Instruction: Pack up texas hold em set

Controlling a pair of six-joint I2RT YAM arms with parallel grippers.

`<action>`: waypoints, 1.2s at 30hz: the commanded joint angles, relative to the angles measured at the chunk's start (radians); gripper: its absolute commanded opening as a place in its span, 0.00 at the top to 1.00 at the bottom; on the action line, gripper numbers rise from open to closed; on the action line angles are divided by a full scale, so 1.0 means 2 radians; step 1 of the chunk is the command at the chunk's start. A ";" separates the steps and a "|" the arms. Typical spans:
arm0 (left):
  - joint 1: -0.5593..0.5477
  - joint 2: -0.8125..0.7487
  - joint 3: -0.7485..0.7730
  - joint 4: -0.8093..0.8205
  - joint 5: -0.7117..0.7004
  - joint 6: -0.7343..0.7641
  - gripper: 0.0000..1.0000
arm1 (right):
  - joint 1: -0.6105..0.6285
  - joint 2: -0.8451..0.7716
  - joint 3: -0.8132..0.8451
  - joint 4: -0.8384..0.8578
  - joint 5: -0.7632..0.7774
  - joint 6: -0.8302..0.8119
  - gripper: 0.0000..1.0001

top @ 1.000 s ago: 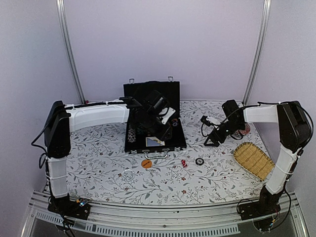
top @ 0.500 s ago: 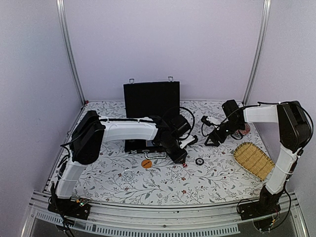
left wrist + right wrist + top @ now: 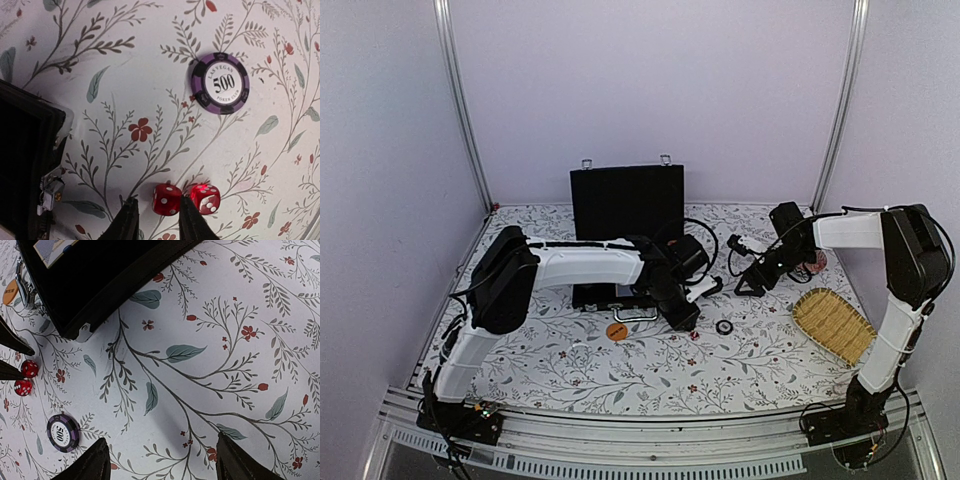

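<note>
The left gripper (image 3: 157,204) is hanging low over the floral tablecloth (image 3: 125,75), just near of the open black case (image 3: 625,200). Its two fingers are standing slightly apart and straddling one small red die (image 3: 167,199), which is resting on the cloth between the tips; whether either tip is touching it cannot be told. A second die (image 3: 204,196) is lying just beside the first, outside the fingers. To the right of the dice a purple chip (image 3: 220,83) marked 500 is lying flat on the cloth, apart from them. To their left an orange disc (image 3: 617,331) is lying just near of the case's front edge.

The case is sitting at the far middle of the table with its lid standing upright at the back; the left arm is crossing over its base. A pale card (image 3: 50,249) is showing inside the base.

The right gripper (image 3: 162,462) is hovering over bare cloth right of the case, its fingers spread wide and gripping nothing. A woven basket (image 3: 833,325) is lying near the right edge.
</note>
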 commanded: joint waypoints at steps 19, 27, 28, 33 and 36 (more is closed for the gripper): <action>-0.001 0.016 0.006 -0.016 0.014 0.021 0.71 | 0.002 0.008 0.009 0.001 0.001 -0.001 0.27; 0.000 0.023 0.012 -0.011 -0.008 0.012 0.72 | 0.002 0.011 0.010 0.000 0.001 -0.002 0.27; -0.001 0.023 0.013 -0.011 -0.007 0.011 0.72 | 0.003 0.011 0.009 0.000 0.001 -0.002 0.27; -0.002 0.020 0.009 0.001 -0.004 0.016 0.72 | 0.003 0.013 0.010 -0.002 0.000 -0.003 0.27; -0.004 0.017 0.004 0.010 0.000 0.023 0.73 | 0.003 0.014 0.010 -0.003 -0.002 -0.004 0.27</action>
